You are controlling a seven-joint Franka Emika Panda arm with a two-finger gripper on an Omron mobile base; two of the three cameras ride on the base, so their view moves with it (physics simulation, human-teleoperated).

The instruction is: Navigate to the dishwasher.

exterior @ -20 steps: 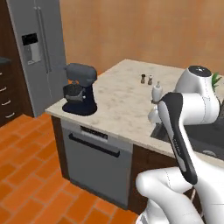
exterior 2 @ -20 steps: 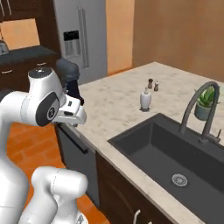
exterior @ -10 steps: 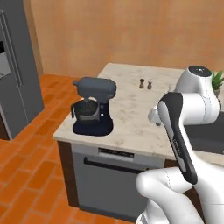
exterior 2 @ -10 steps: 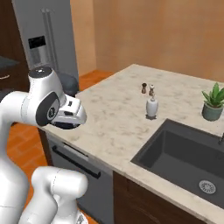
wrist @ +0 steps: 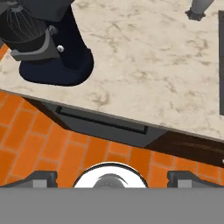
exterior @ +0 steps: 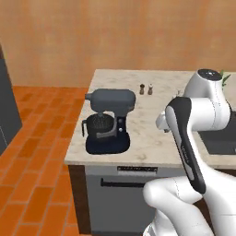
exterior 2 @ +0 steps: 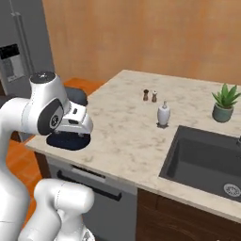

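The dishwasher [exterior: 120,200] is a flat grey front panel under the counter's left end, with a thin dark control strip and a dark bar handle. It sits low and centre in the left base view. In the right base view the dishwasher [exterior 2: 117,212] is partly hidden behind my own arm. From the hand view I look down on the top edge of the dishwasher [wrist: 100,123], just below the counter's lip. My gripper [wrist: 112,177] hangs over the orange floor in front of it, open, with nothing between its fingertips.
A dark stand mixer [exterior: 109,120] stands on the beige stone counter [exterior: 152,143] above the dishwasher. Salt and pepper shakers [exterior 2: 150,95], a soap bottle [exterior 2: 163,114], a potted plant [exterior 2: 223,103] and a dark sink [exterior 2: 207,157] lie further right. A grey fridge [exterior 2: 19,56] stands far left. Orange tile floor [exterior: 37,152] stretches left.
The whole picture has shifted as the base drove: the fridge slid off to the left and the dishwasher front now sits nearer and more square-on. The arm holds the same pose.
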